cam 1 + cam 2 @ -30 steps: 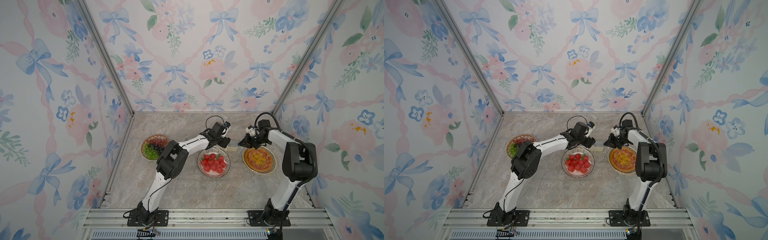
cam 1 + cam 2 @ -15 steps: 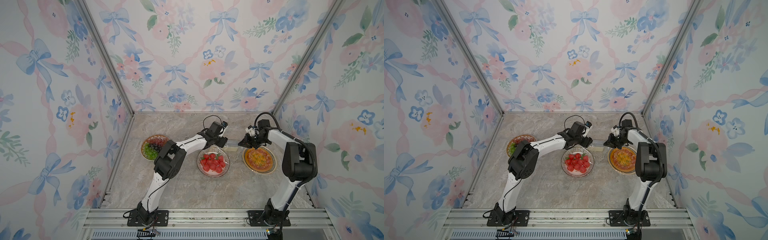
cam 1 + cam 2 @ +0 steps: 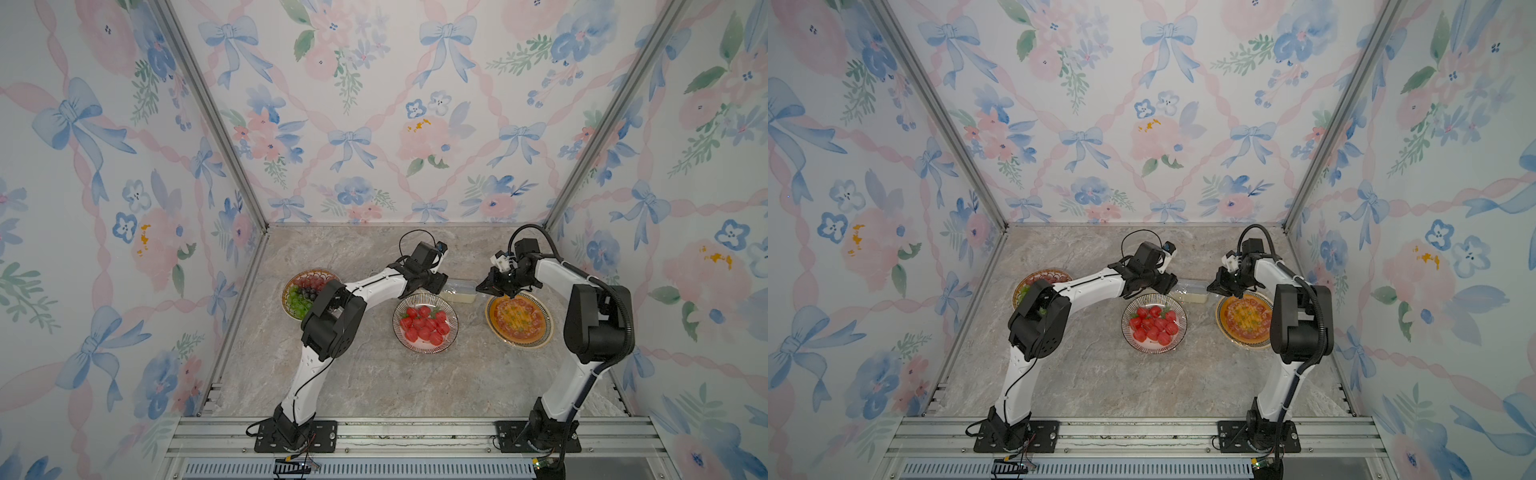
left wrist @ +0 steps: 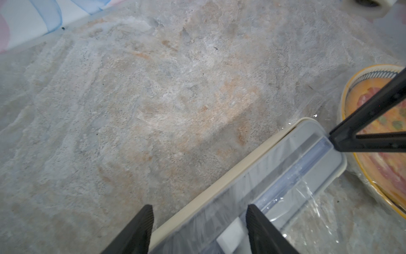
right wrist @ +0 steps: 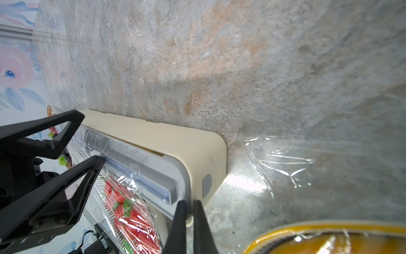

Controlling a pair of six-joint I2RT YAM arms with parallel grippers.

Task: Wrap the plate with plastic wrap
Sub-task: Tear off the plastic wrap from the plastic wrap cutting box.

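In both top views the plastic wrap box (image 3: 461,291) lies between my left gripper (image 3: 437,286) and right gripper (image 3: 482,289), just beyond the strawberry plate (image 3: 424,351). Left wrist: my jaws stand apart above the box's translucent top, gripping nothing. Right wrist: my fingers (image 5: 178,226) are pressed together at the box's end, and whether they pinch anything I cannot tell; film (image 5: 129,211) lies over the strawberries

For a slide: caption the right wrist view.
Shut right gripper at the long cream wrap box's end; open left gripper opposite.
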